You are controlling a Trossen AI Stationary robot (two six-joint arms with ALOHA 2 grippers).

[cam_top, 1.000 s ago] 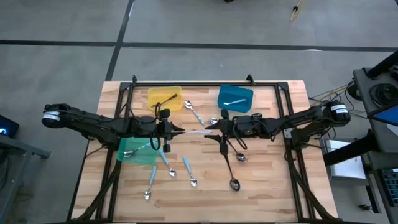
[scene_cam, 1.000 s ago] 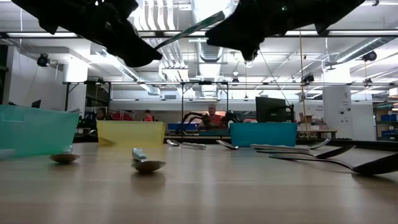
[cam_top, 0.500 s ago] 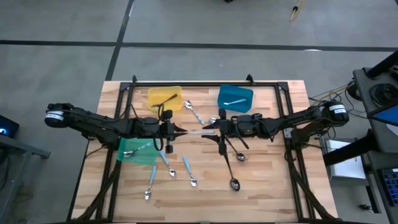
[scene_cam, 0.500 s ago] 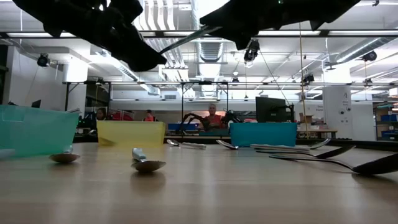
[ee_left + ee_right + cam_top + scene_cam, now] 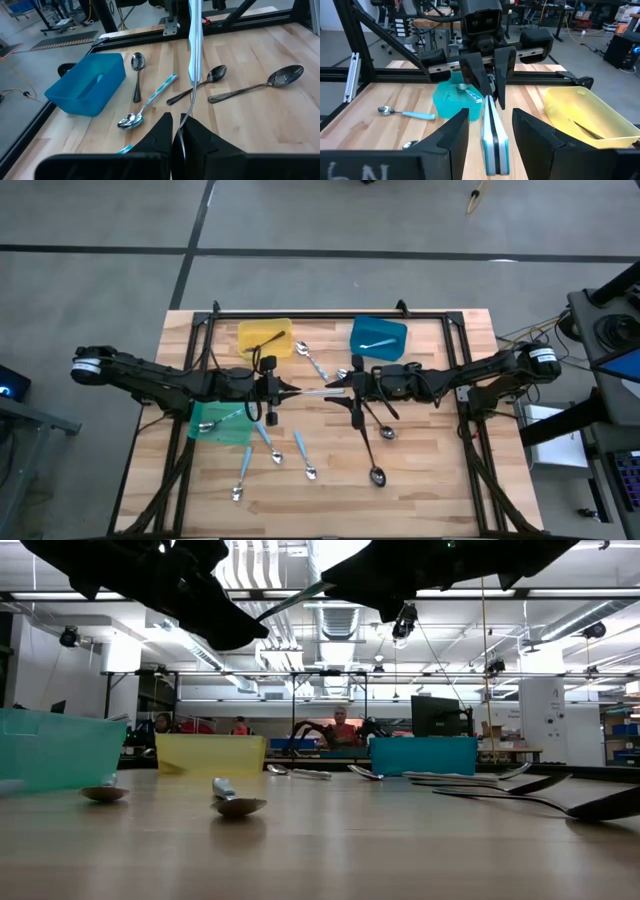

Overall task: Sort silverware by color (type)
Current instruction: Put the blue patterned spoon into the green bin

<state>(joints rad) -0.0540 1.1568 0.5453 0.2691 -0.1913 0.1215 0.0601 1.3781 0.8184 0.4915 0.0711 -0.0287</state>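
Note:
A spoon with a light blue handle (image 5: 316,392) hangs in the air over the middle of the table, between my two grippers. My left gripper (image 5: 176,134) comes from the table's left and is shut on the spoon's metal end. My right gripper (image 5: 491,137) faces it from the right, open. Its fingers stand on either side of the handle's free end (image 5: 494,142). In the low view the spoon (image 5: 290,602) shows as a slanting bar between the two dark hands. More silverware lies on the wood: blue-handled spoons (image 5: 303,453), dark spoons (image 5: 370,455) and a silver one (image 5: 312,360). My left gripper pinches the spoon's bowl end (image 5: 183,122) between its two fingers, the bowl seen edge-on. The fingers come roughly level from the table's left and lie along the spoon. The spoon is lifted clear, its blue handle (image 5: 195,40) reaching out toward my right gripper. Whether my right gripper's fingers (image 5: 536,137) touch the handle, I cannot tell.
A yellow bin (image 5: 265,338) and a blue bin (image 5: 378,336) stand at the far side, and a green bin (image 5: 220,423) sits under my left arm. A black frame rail (image 5: 330,313) runs along the far edge. Bare wood lies at the near right.

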